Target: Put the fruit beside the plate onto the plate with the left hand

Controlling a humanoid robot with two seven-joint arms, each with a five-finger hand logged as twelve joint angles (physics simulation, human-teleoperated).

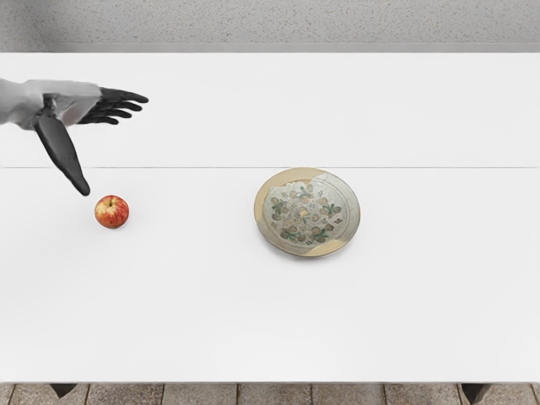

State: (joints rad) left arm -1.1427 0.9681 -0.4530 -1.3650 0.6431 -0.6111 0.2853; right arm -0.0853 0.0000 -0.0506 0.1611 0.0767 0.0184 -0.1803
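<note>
1. Surroundings. A white bench point(270, 321) fills nearly the whole head view. A thin seam line point(422, 167) runs across it from left to right. Behind the far edge lies a grey speckled surface point(337, 21); below the near edge a strip of brown plank floor point(270, 395) shows.

2. Plate. A round plate point(291, 179) lies flat on the bench, right of centre and just on the near side of the seam. It has a tan rim and a green and yellow floral pattern on its face.

3. Fruit. A red and yellow apple point(111, 212) rests on the bench at the left, level with the plate and well apart from it. Bare bench surface lies between the two.

4. Hand. The left hand point(80, 114) enters from the left edge and hangs above the bench, on the far side of the seam. It is open and grips nothing: the dark fingers point(122, 97) extend toward the right, and the thumb point(63, 152) points down toward the near side.

5. Relation. The apple lies nearer the viewer than the hand, just right of the thumb tip. The thumb tip is near the apple, and a visible gap separates them.
</note>
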